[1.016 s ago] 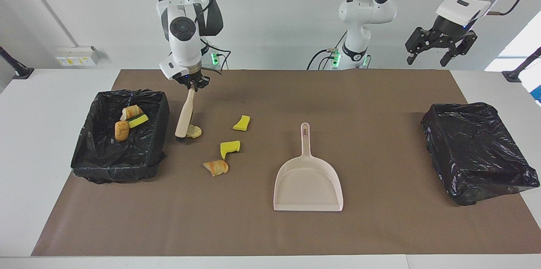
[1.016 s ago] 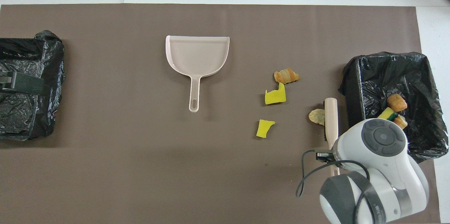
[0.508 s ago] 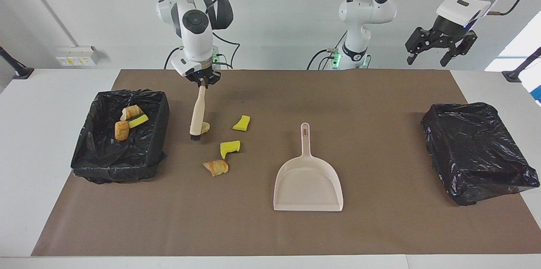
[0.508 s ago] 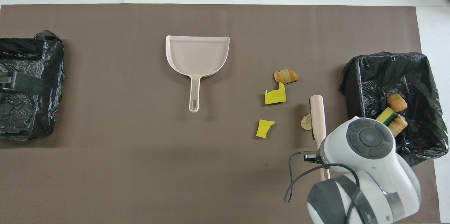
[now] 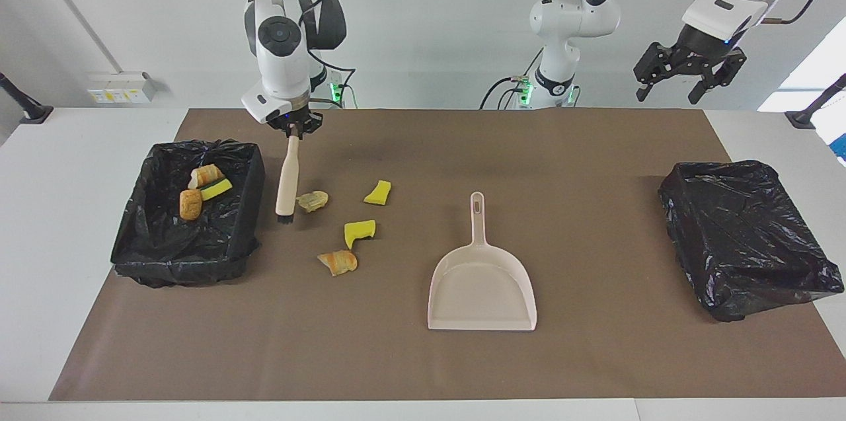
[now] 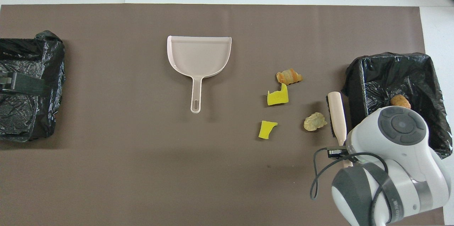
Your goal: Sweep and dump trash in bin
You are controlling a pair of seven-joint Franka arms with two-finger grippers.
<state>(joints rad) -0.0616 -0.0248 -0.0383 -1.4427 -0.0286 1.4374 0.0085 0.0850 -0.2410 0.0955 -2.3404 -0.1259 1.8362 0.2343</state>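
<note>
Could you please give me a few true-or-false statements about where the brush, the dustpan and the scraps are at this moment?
1. The right gripper is shut on the brush. True.
2. The dustpan already holds scraps. False: it lies empty on the brown mat.
3. Four scraps lie on the mat outside the bins. True: a pale lump, two yellow sponge pieces and a striped bread lump.
4. The left gripper holds the dustpan handle. False: it hangs open in the air, waiting.
5. The bin beside the brush is empty. False: scraps lie in it.
</note>
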